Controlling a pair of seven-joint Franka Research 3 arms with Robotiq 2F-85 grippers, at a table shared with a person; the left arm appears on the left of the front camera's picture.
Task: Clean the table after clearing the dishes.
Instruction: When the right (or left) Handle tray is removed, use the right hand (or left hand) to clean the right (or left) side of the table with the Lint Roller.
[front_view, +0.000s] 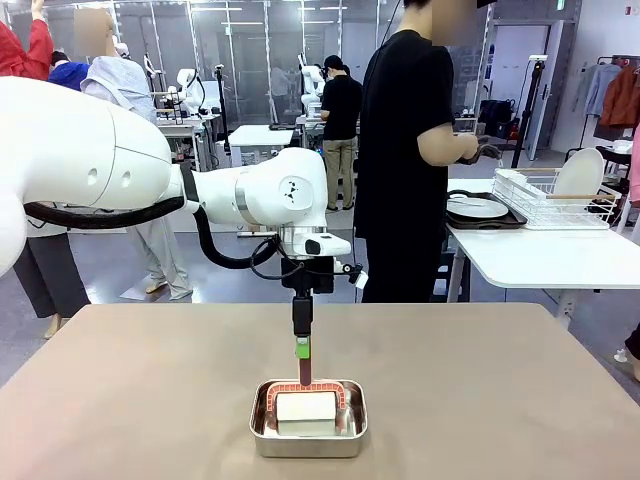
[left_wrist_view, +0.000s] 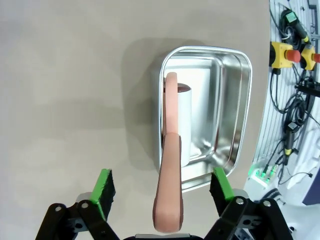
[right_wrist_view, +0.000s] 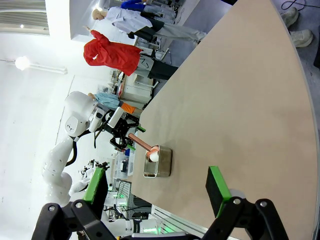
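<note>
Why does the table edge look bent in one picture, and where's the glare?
Right wrist view: the wide-angle lens bows the table edge; its upper left is washed out. Left wrist view: the steel pan glares and casts a soft shadow. Front view: even light.

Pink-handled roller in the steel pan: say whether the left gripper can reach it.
Probably yes: the left gripper is open above the shiny steel pan, and the white roller's pink handle rises between its green pads, nothing blocking.
</note>
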